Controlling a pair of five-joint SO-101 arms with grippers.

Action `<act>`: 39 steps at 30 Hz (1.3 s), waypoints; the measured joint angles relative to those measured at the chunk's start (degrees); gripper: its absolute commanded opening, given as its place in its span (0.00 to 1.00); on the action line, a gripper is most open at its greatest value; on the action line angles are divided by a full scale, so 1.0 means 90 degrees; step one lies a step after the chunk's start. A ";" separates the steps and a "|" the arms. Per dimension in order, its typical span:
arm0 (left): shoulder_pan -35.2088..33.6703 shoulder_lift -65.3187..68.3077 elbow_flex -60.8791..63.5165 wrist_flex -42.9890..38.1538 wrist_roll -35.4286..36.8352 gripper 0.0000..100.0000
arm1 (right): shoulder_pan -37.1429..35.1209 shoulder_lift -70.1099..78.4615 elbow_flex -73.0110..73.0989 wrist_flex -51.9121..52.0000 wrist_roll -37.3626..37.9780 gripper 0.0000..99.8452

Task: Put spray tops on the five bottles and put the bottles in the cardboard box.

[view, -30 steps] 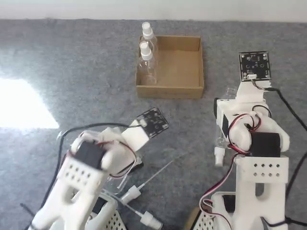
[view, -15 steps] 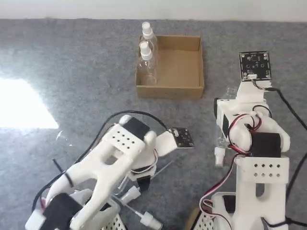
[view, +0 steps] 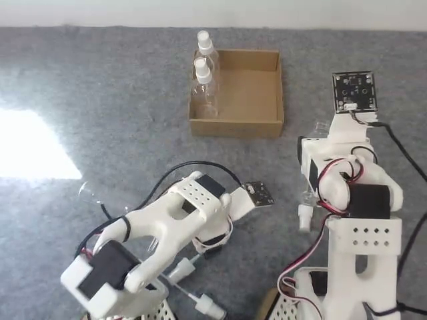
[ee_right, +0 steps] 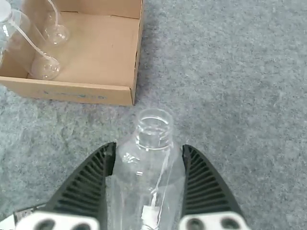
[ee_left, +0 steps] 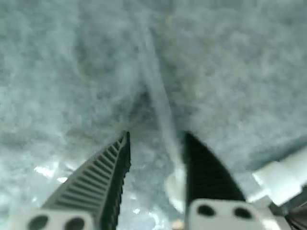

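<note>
Straddling the dip tube [ee_left: 154, 91] of a loose spray top [view: 183, 269], my left end effector [ee_left: 156, 139] has its jaws apart, with nothing gripped yet. That arm has come down here, on the near side of the cardboard box [view: 267, 124] and well apart from it. I judge the next top's pick is starting. My right end effector [ee_right: 148, 148] hasn't moved. It is clamped on an uncapped clear bottle [ee_right: 152, 129] near the box's front wall. Two capped bottles [view: 202, 77] already stand inside the box, so three remain.
</note>
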 measured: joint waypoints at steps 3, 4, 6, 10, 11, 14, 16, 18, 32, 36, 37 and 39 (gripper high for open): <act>0.0000 0.0010 0.0000 -0.0010 0.0068 0.01 | 0.0000 0.0000 0.0000 0.0000 0.0000 0.01; 0.0000 0.0010 0.0000 -0.0020 0.0068 0.01 | 0.0000 0.0000 0.0000 0.0000 0.0000 0.01; -0.0010 0.0010 0.0000 -0.0020 0.0166 0.01 | 0.0000 0.0000 0.0000 0.0000 0.0000 0.01; -0.0010 -0.0205 0.0000 -0.0020 0.0625 0.01 | 0.0000 0.0000 0.0000 0.0000 0.0000 0.01; -0.0020 -0.0352 0.0000 -0.0020 0.0733 0.01 | 0.0000 0.0000 0.0000 0.0000 0.0000 0.01; -0.0147 -0.0899 -0.0029 0.0039 0.1006 0.01 | 0.0000 0.0000 0.0000 0.0000 0.0000 0.01; -0.0322 -0.1309 -0.0137 0.0234 0.1192 0.01 | 0.0000 0.0000 0.0000 0.0000 0.0000 0.01; -0.0567 -0.1690 -0.0254 0.0371 0.1289 0.01 | 0.0000 0.0000 0.0049 0.0000 0.0000 0.01; -0.2217 -0.2979 -0.0762 0.0430 0.2413 0.01 | 0.0000 0.0000 0.0186 -0.0117 0.0000 0.01; -0.2657 -0.2979 -0.0967 0.0410 0.2803 0.01 | 0.0000 0.0000 0.0186 -0.0117 0.0000 0.01; -0.2794 -0.2979 -0.0977 0.0342 0.2950 0.01 | 0.0000 0.0000 0.0186 -0.0117 0.0000 0.01; -0.3096 -0.2979 -0.0977 0.0176 0.3155 0.01 | 0.0000 0.0000 0.0186 -0.0117 0.0000 0.01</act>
